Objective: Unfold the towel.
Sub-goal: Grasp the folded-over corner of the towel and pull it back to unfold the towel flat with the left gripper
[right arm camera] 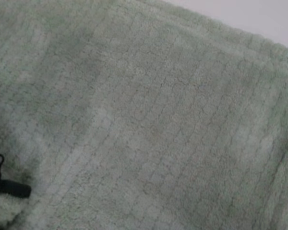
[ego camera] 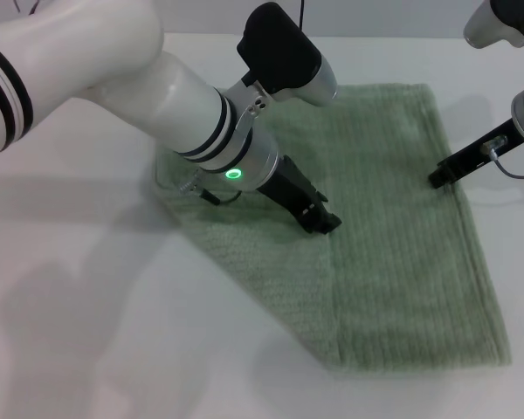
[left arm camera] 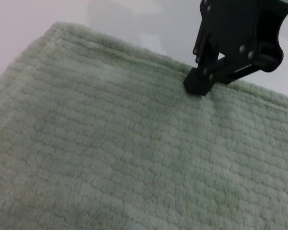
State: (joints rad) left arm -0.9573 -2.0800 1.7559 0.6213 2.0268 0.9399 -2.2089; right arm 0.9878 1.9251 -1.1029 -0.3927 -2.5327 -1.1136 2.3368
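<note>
Left end effector (ego camera: pixel 325 222) presses its tips, still apart, on the middle of the towel (ego camera: pixel 402 262) spread across the counter (ego camera: pixel 87 332); right end effector (ego camera: pixel 440 177), grip unclear, touches its right edge.

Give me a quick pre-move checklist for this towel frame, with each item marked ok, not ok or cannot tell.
1. Towel lies flat on the white table: ok, though whether a fold layer remains cannot be told.
2. Left gripper placement: ok, its tip is down on the middle of the towel.
3. Right gripper placement: ok, it sits at the towel's right-hand hem, as the left wrist view also shows.
4. Either gripper actually pinching cloth: cannot tell.
5. Jaws open or shut: left partly open, cannot tell for the right.
6. The two arms apart from each other: ok, with bare towel between them.
</note>
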